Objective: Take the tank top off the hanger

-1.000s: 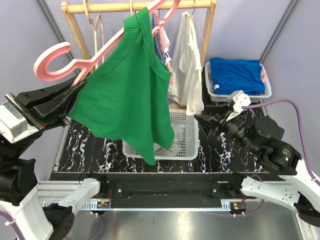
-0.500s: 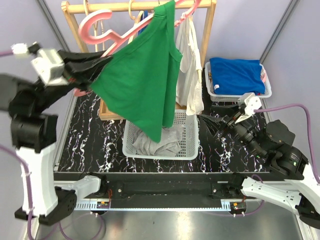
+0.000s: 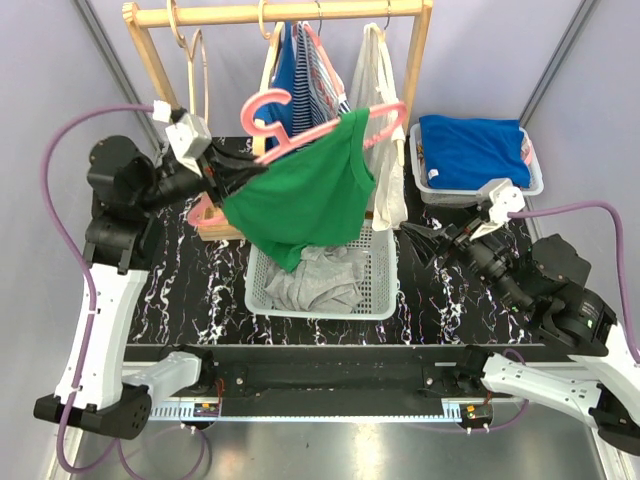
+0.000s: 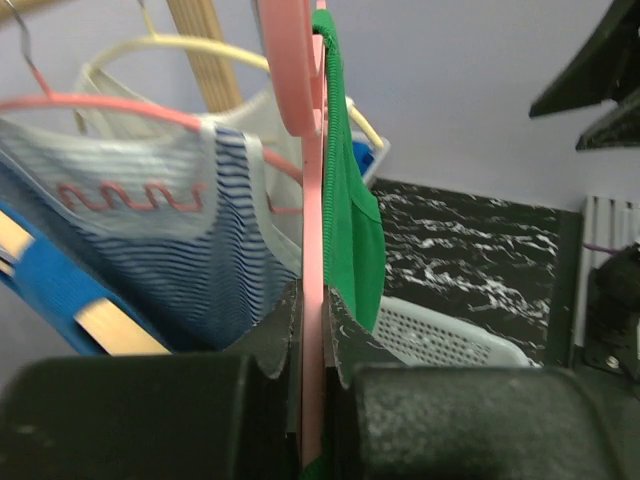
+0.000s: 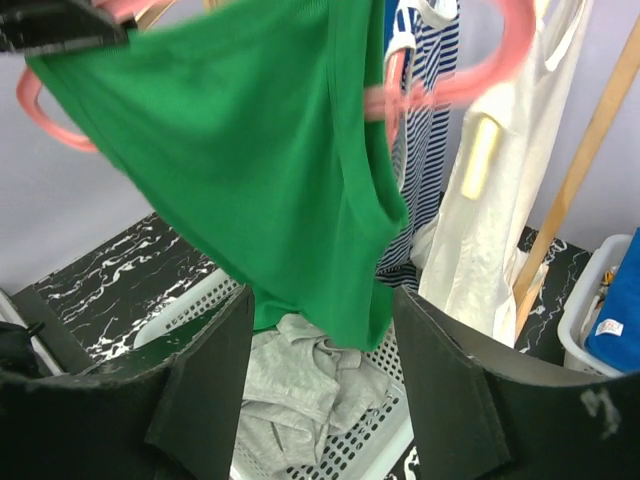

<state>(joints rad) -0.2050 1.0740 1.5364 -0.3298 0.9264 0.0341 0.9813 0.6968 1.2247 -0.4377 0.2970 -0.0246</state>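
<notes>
Left gripper (image 3: 218, 172) clamps hanger (image 3: 300, 135). Right gripper (image 3: 412, 237) jaws apart, empty. Advise: pinch tank top (image 3: 300, 195) hem at its 10 o'clock, then pull down.

Green tank top (image 5: 250, 150) on pink hanger (image 5: 470, 80) above white basket (image 5: 190, 305) holding grey garment (image 5: 300, 385); right hand (image 5: 320, 300) fingers apart.

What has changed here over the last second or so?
The left gripper, shut on the pink hanger throughout, swung it and the green tank top away from the camera and rightward; the top now hangs over the white basket. The right gripper drifted slightly right, open and empty. Nothing was grabbed or released. The basket, the rack and the tub of blue clothes stayed put.
</notes>
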